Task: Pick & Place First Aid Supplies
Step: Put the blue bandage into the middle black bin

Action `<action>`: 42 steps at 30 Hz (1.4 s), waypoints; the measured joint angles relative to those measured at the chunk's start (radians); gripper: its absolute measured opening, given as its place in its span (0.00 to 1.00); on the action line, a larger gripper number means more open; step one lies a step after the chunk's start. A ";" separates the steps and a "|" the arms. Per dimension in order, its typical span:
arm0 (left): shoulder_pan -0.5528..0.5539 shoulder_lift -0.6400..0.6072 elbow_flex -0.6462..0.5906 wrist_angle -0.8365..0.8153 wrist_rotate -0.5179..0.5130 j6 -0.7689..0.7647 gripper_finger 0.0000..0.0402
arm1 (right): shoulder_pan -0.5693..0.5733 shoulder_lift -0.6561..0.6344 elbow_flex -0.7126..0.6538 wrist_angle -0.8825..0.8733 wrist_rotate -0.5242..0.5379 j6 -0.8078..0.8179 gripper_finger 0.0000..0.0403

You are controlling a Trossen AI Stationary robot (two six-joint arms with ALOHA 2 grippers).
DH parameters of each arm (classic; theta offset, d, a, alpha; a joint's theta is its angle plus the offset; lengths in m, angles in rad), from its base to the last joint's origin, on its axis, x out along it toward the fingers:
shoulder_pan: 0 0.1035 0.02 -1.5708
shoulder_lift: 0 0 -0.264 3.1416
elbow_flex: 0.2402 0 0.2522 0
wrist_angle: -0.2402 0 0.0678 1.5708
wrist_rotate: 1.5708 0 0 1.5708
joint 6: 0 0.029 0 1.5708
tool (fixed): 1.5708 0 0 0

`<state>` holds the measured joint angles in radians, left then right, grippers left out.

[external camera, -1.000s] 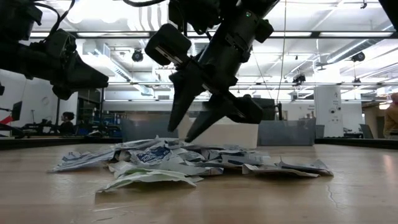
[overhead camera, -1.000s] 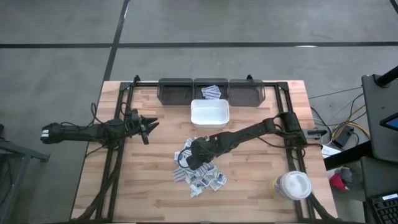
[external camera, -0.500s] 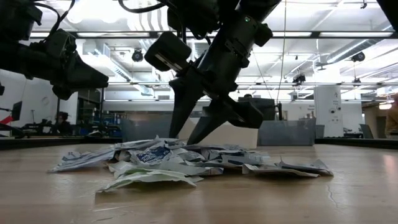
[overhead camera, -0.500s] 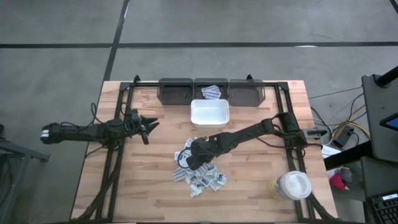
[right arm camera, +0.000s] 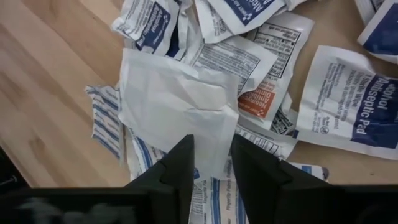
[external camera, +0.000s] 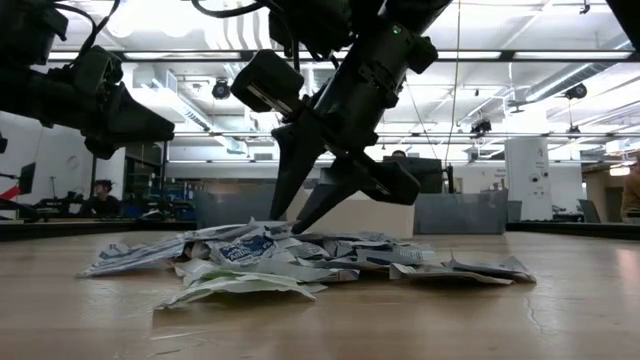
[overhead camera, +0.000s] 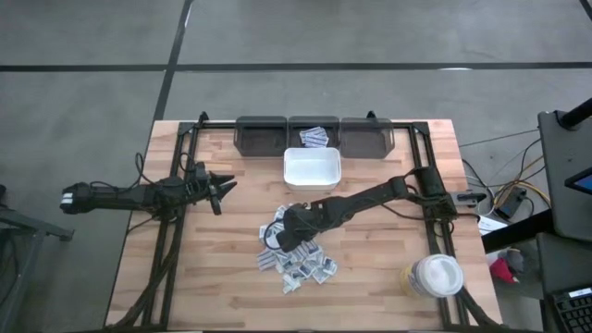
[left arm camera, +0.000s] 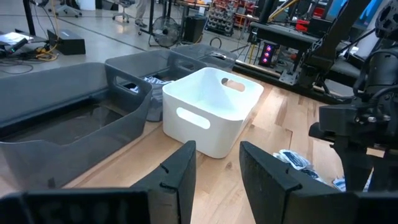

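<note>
The first aid supplies (overhead camera: 298, 262) lie heaped at the table's middle, flat white sachets with blue print (external camera: 270, 258). My right gripper (overhead camera: 280, 239) points steeply down onto the pile's far left part. Its fingers stand a narrow gap apart on either side of a corner of a plain white sachet (right arm camera: 177, 106), which lies on top of the others. My left gripper (overhead camera: 228, 185) hangs open over the table's left side, level, with nothing between its fingers (left arm camera: 217, 165). My right gripper comes at the plain white sachet from above, slanting down, with a fingertip (right arm camera: 180, 165) on each side of the sachet's corner (right arm camera: 214, 152). The fingers hide the tips, so I cannot tell whether they touch it. The sachet lies flat on the pile.
A white bin (overhead camera: 312, 168) stands just beyond the pile. Behind it is a row of three grey bins (overhead camera: 262, 135), the middle one (overhead camera: 314, 136) holding a few sachets. A white round lidded tub (overhead camera: 437, 276) sits near the right front corner.
The gap between my right gripper's fingertips has narrowed over the pile, seen in the low view. The gripper has sunk slightly and the sachets have not moved.
</note>
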<state>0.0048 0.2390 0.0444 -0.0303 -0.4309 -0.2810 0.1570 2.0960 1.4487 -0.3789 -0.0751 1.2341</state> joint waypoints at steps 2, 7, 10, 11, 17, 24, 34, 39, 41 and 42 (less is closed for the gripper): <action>0.000 0.000 0.000 0.000 0.000 0.000 0.31 | -0.001 0.000 0.000 -0.002 0.000 -0.001 0.21; 0.000 0.000 0.000 0.000 0.000 0.001 0.31 | -0.001 0.000 0.000 -0.008 0.000 -0.005 0.11; 0.000 0.000 0.000 0.000 0.000 0.001 0.31 | -0.001 0.000 -0.002 -0.007 0.000 -0.007 0.06; 0.000 0.000 0.000 0.000 0.000 0.001 0.31 | -0.001 0.000 -0.003 -0.007 0.000 -0.007 0.05; 0.000 0.000 0.000 0.000 0.000 0.001 0.31 | 0.000 0.000 -0.005 -0.008 0.000 -0.015 0.02; 0.000 0.000 0.000 0.000 0.000 0.001 0.31 | 0.000 -0.010 -0.005 -0.007 0.000 -0.038 0.02; 0.000 0.000 0.000 0.000 0.000 0.001 0.31 | 0.000 -0.093 -0.002 -0.010 0.021 -0.117 0.02; 0.000 0.000 0.000 0.000 0.000 0.001 0.31 | -0.001 -0.143 -0.002 -0.015 0.039 -0.176 0.02; 0.000 0.000 0.000 0.000 0.000 0.001 0.31 | -0.001 -0.163 -0.002 -0.033 0.053 -0.199 0.02; 0.000 0.000 0.000 0.000 0.000 0.001 0.31 | -0.001 -0.173 -0.002 -0.038 0.059 -0.213 0.02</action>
<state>0.0050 0.2390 0.0444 -0.0303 -0.4308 -0.2798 0.1562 1.9226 1.4471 -0.4172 -0.0160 1.0210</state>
